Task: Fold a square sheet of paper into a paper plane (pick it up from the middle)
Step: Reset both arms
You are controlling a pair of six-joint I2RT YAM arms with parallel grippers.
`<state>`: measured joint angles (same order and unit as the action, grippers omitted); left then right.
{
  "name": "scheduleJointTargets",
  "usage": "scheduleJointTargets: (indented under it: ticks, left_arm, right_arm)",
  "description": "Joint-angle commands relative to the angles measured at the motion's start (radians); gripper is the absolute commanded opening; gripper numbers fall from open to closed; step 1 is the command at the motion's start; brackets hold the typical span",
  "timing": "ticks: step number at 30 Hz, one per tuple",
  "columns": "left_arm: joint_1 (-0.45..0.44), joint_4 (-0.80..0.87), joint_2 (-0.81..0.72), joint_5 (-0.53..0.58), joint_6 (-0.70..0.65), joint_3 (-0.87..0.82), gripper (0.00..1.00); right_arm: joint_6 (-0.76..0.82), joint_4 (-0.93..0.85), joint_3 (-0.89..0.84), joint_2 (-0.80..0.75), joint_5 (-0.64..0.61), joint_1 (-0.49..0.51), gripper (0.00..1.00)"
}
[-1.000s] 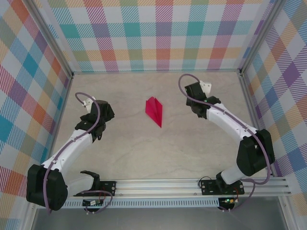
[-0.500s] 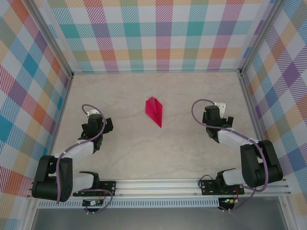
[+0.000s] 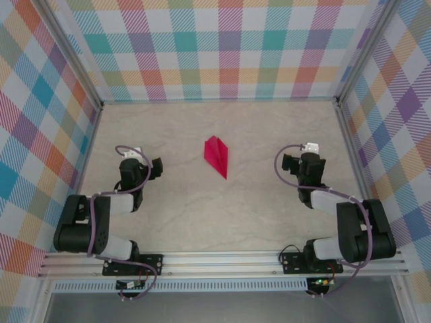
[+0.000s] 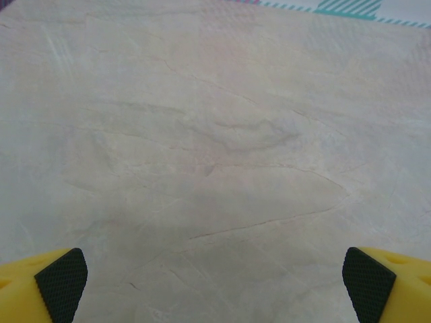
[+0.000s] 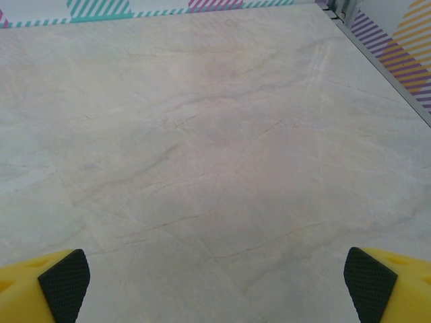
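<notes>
The magenta-pink paper lies folded as a narrow pointed paper plane [image 3: 217, 156] on the table's middle, its tip toward the near right. No flat square sheet of paper is in view. My left gripper [image 3: 155, 166] rests low at the left, well apart from the plane, and is open. In the left wrist view the left gripper [image 4: 215, 277] has its yellow fingers [image 4: 40, 286] spread wide over bare table. My right gripper [image 3: 287, 162] sits at the right, also apart from the plane and open. The right gripper [image 5: 217, 279] has nothing between its fingertips [image 5: 377, 286].
The marble-look table [image 3: 215, 215] is bounded by checked walls [image 3: 215, 47] at the back and both sides. Both arms are folded back near their bases by the metal rail [image 3: 222, 261] at the near edge.
Both arms have drawn back from beside the plane toward their bases and folded down. The paper plane has not moved. Both grippers stayed open.
</notes>
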<state>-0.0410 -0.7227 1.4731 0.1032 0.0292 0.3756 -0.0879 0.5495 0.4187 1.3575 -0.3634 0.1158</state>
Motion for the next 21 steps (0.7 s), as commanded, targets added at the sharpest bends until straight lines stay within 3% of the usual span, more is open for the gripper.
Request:
scheduleJointTargets:
  ticks: [1, 4, 16, 21]
  left_arm:
    - [0.014, -0.119, 0.060, -0.031, -0.006, 0.013, 1.00]
    - [0.015, -0.105, 0.079, -0.047, -0.012, 0.031, 1.00]
    - [-0.003, -0.107, 0.095, -0.040, -0.036, 0.035, 1.00]
    - [-0.009, -0.101, 0.095, -0.038, -0.044, 0.038, 1.00]
  right_arm:
    - [0.022, 0.089, -0.014, -0.005, 0.057, -0.021, 1.00]
    - [0.019, 0.192, -0.023, 0.044, 0.073, -0.051, 1.00]
    - [0.036, 0.188, 0.012, 0.118, 0.202, -0.081, 1.00]
    - [0.055, 0.287, -0.022, 0.165, 0.244, -0.081, 1.00]
